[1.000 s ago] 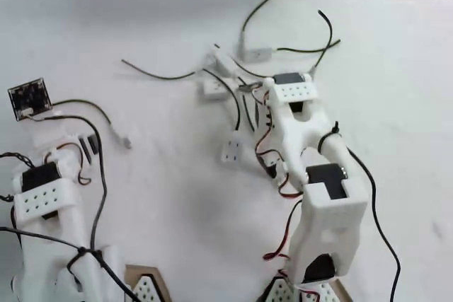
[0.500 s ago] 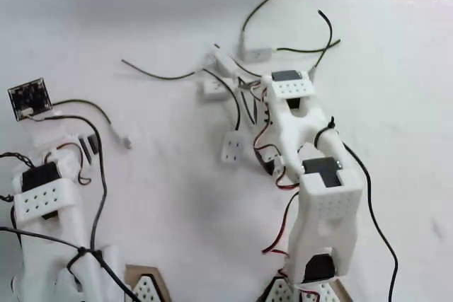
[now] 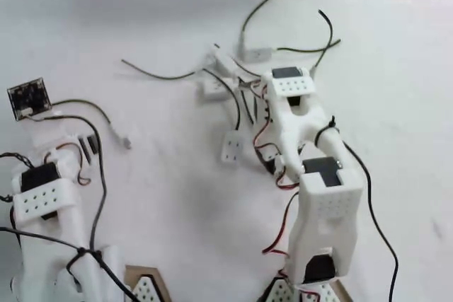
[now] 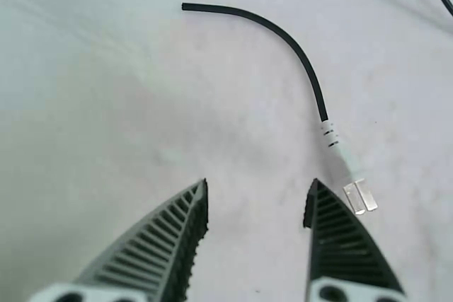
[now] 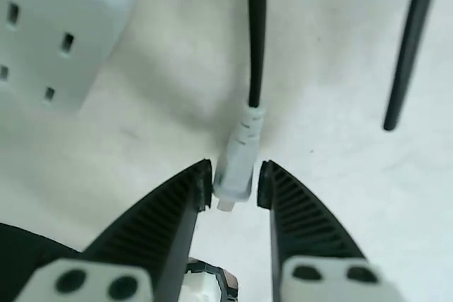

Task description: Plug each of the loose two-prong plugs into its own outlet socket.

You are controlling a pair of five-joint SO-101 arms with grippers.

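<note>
Right wrist view: the right gripper (image 5: 233,183) had its jaws narrow, pinched on the flanks of a white plug (image 5: 239,150) low over the table (image 5: 177,118). The plug's black cord (image 5: 256,33) ran straight away from the jaws. Its tip sat between the pads, and I could not make out the prongs there. An outlet block (image 5: 53,22) lay near and to one side, apart from the plug, and the slots I could see were empty.

Left wrist view: the left gripper (image 4: 256,203) stood with its jaws wide and nothing between them. A second plug (image 4: 338,152) lay flat on the table just beyond one jaw tip. Its two flat prongs (image 4: 361,196) were bare, and its cord curled off to a cut end.

High view: a lone block (image 3: 231,148) sat beside the right arm (image 3: 311,175). More white blocks and cords were tangled farther out, by that arm's wrist.

My reading was that the task was barely begun. One plug was gripped but not seated, one lay loose, and I saw no plug clearly home in a socket.

In the high view the wrist hid the right jaws. In the tangle I could not tell whether any cord was already plugged in, nor which block the wrist camera saw.
</note>
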